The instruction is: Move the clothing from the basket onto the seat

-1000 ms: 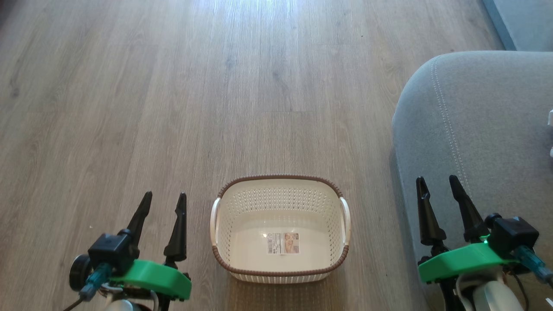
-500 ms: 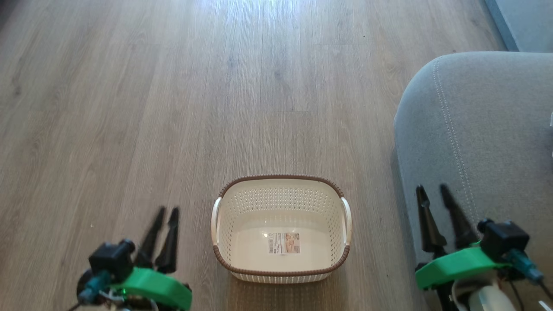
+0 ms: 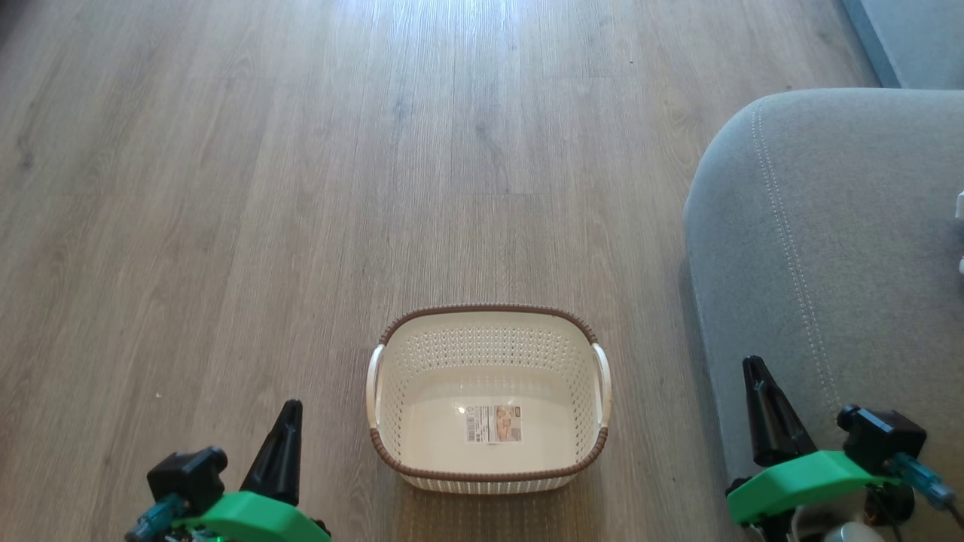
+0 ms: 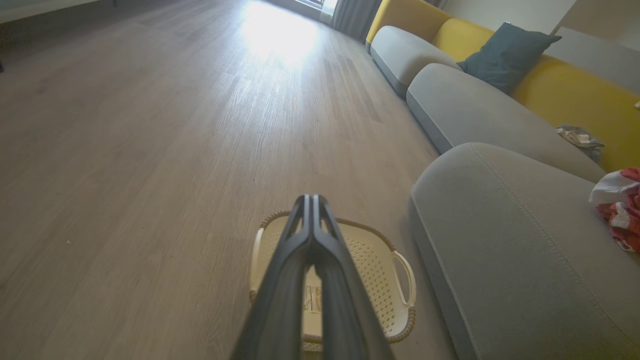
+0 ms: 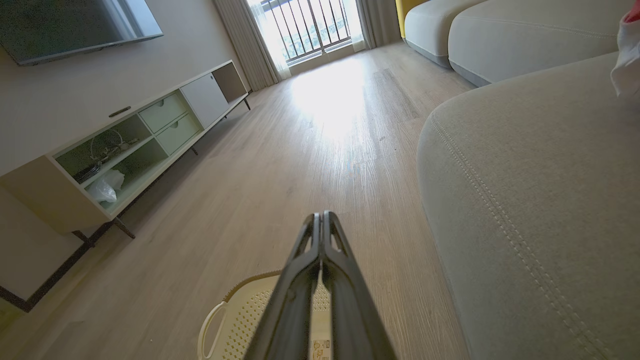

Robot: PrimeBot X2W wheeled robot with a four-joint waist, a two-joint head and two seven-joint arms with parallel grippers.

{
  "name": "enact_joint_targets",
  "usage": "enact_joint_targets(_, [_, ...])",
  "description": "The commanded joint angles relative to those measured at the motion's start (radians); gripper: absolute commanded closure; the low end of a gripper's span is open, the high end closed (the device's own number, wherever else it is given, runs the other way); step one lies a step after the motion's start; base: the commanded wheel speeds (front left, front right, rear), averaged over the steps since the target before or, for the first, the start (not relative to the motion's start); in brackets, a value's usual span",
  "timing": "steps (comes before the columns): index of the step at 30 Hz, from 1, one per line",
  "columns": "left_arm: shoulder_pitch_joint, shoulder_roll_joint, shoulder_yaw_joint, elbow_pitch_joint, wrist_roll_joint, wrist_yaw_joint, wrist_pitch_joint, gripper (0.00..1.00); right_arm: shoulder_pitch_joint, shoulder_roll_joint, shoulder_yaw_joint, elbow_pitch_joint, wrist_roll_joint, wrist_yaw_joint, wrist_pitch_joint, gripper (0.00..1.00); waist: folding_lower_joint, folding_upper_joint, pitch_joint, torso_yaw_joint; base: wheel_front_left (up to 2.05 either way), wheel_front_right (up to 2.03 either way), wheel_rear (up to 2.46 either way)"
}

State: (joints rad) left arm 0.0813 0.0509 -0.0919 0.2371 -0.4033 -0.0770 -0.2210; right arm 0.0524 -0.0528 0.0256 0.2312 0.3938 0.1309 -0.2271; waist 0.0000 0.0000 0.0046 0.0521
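Basket on floor, near seat left edge. Open floor ahead and to left. Left gripper and right gripper flank basket, fingers pressed together, nothing held. Left wrist view: clothing heaped on seat top, toward its right side. Right wrist view: cabinet along wall.

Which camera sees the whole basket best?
The head view: the whole basket sits in plain sight, holding just its label. In the left wrist view the left gripper, jaws shut, covers its middle; the right wrist view shows one corner.
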Motion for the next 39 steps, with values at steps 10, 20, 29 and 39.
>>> enact_joint_targets(10, [-0.06, 0.0, 0.034, -0.027, -0.126, -0.009, 0.032, 1.0, -0.05, -0.01, -0.012, -0.026, 0.134, 0.0, 0.031, 1.0, 0.0, 0.0, 0.0, -0.005, 0.0, 0.0, 0.0])
enact_joint_targets(20, [-0.073, 0.0, 0.051, -0.023, -0.232, -0.013, 0.062, 1.0, -0.06, -0.012, -0.019, -0.022, 0.244, 0.0, 0.057, 1.0, 0.0, 0.0, 0.0, -0.01, 0.0, 0.0, 0.0])
enact_joint_targets(29, [-0.083, 0.0, 0.064, -0.021, -0.316, -0.017, 0.085, 1.0, -0.069, -0.014, -0.025, -0.019, 0.332, 0.0, 0.079, 1.0, 0.0, 0.0, 0.0, -0.013, 0.0, 0.0, 0.0])
enact_joint_targets(39, [-0.095, 0.0, 0.081, -0.017, -0.422, -0.021, 0.115, 1.0, -0.079, -0.015, -0.034, -0.016, 0.44, 0.0, 0.106, 1.0, 0.0, 0.0, -0.001, -0.018, 0.0, 0.0, 0.0])
